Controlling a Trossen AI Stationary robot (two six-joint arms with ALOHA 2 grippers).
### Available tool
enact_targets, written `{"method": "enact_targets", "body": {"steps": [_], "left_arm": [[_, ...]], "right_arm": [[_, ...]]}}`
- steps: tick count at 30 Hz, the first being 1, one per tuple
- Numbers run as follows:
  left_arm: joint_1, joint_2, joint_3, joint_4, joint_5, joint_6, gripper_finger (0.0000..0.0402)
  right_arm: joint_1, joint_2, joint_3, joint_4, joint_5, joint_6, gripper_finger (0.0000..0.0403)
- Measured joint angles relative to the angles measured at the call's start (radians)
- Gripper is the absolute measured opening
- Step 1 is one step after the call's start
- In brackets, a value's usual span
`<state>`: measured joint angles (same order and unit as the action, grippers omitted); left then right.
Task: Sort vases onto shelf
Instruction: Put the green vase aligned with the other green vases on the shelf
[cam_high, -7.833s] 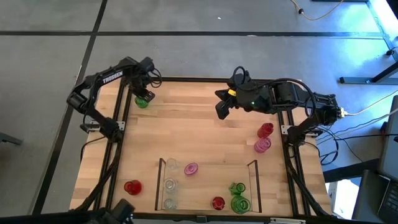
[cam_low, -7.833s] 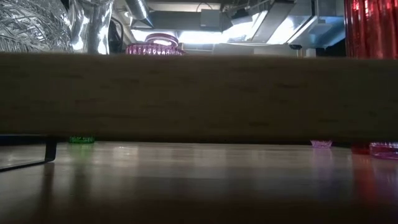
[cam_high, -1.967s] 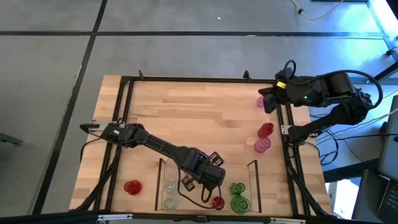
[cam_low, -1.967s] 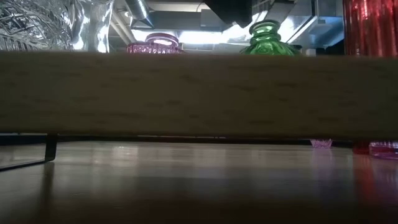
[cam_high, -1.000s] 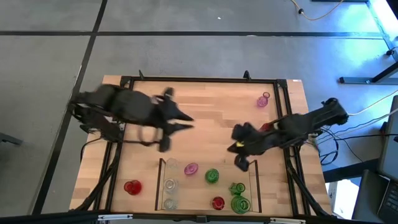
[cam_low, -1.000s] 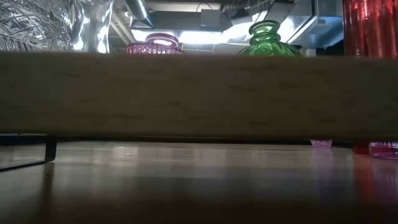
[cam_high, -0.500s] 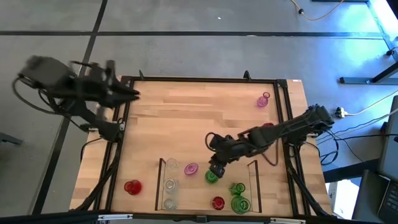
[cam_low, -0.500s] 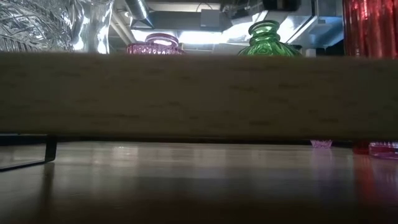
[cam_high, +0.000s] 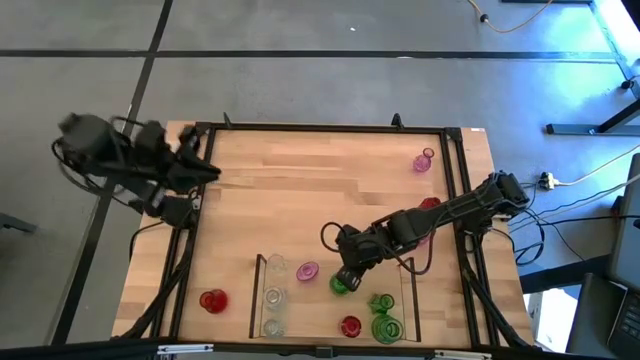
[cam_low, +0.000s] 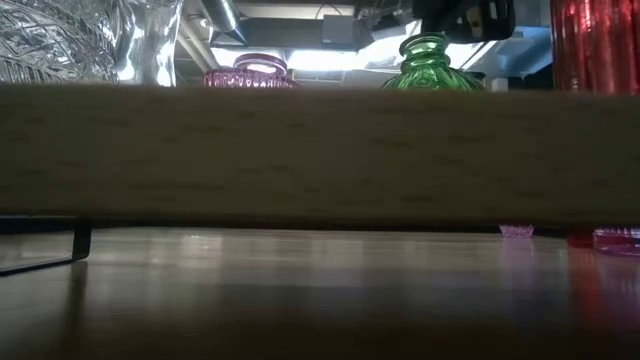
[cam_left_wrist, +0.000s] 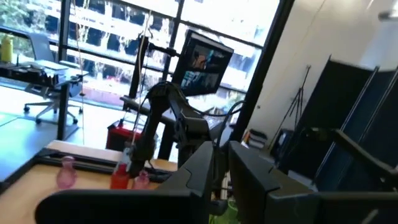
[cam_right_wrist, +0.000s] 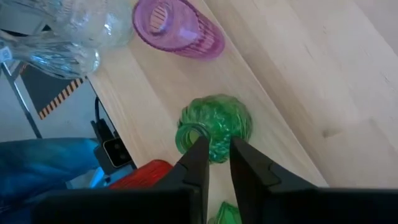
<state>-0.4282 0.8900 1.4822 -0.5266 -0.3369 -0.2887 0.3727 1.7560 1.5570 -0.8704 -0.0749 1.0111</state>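
The shelf (cam_high: 408, 285) lies at the table's near edge and holds clear vases (cam_high: 272, 297), a pink one (cam_high: 307, 271), a red one (cam_high: 350, 326) and green ones (cam_high: 383, 315). Another green vase (cam_high: 342, 283) (cam_right_wrist: 217, 121) stands upright on the shelf floor. My right gripper (cam_high: 346, 274) (cam_right_wrist: 217, 144) reaches it from the far right, its fingers a narrow gap apart at the vase's mouth. My left gripper (cam_left_wrist: 221, 155) hangs level at the table's far left corner, slightly open, with nothing between its fingers. My right gripper has its fingertips (cam_right_wrist: 201, 144) at the rim of the green vase's mouth (cam_right_wrist: 188, 134), with green glass showing in the narrow gap between them. It comes from above, slanting in from the far right. The fingers hide the place of contact. The vase stands upright on the shelf floor.
Off the shelf stand a red vase (cam_high: 212, 300) near left, a pink vase (cam_high: 425, 160) at the far right and a red one (cam_high: 430, 204) beside my right arm. A black frame (cam_high: 320, 127) rims the table. Bare wood lies mid-table.
My left arm has risen and turned level at the table's far left corner. My right gripper has swung from the right side toward the near edge and down onto the green vase, which has moved from the table's far left corner onto the shelf.
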Motion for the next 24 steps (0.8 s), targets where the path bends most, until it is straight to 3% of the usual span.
{"method": "enact_targets", "body": {"steps": [5,9,24], "left_arm": [[0.000,-0.109,-0.268,0.269,-0.009,-0.029,0.0044],[0.000,-0.172,-0.392,0.405,-0.013,-0.080,0.0044],[0.000,-0.191,-0.446,0.462,-0.013,-0.102,0.0044]], "right_arm": [[0.000,0.018,0.000,0.009,-0.038,0.006,0.0053],[0.000,0.039,0.000,0.028,-0.073,0.015,0.0061],[0.007,0.097,0.000,0.066,-0.128,0.029,0.0067]]}}
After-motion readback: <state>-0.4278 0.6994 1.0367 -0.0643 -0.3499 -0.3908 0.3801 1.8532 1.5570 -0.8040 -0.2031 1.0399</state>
